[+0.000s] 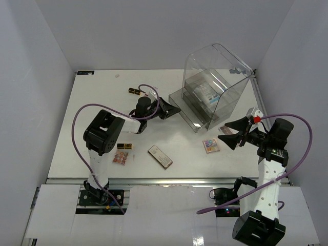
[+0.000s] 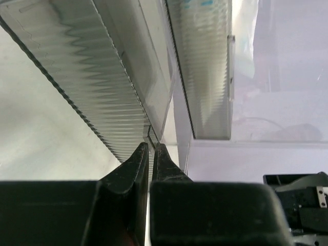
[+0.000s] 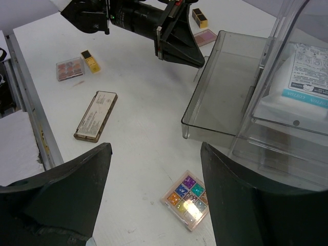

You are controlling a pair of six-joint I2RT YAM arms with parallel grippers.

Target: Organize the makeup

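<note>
My left gripper (image 1: 174,108) is shut on the thin front lip of the pulled-out clear drawer (image 1: 190,119); in the left wrist view its fingers (image 2: 141,159) pinch that edge. My right gripper (image 1: 229,134) is open and empty, hovering over a multicolour eyeshadow palette (image 3: 187,199) that lies on the table. A long pale compact (image 3: 96,116) lies left of it. A pink palette (image 3: 69,68) and a black-and-gold lipstick (image 3: 90,60) lie near the left arm. Another lipstick (image 3: 200,17) and a pink palette (image 3: 205,37) lie behind the left gripper. A white packet with blue print (image 3: 307,77) sits in an upper drawer.
The tall clear acrylic drawer box (image 1: 225,61) stands at the back right, its bottom drawer (image 3: 200,97) open toward the table's middle with nothing in it. White walls enclose the table on three sides. The left arm's purple cable (image 1: 77,123) loops over the table's left side.
</note>
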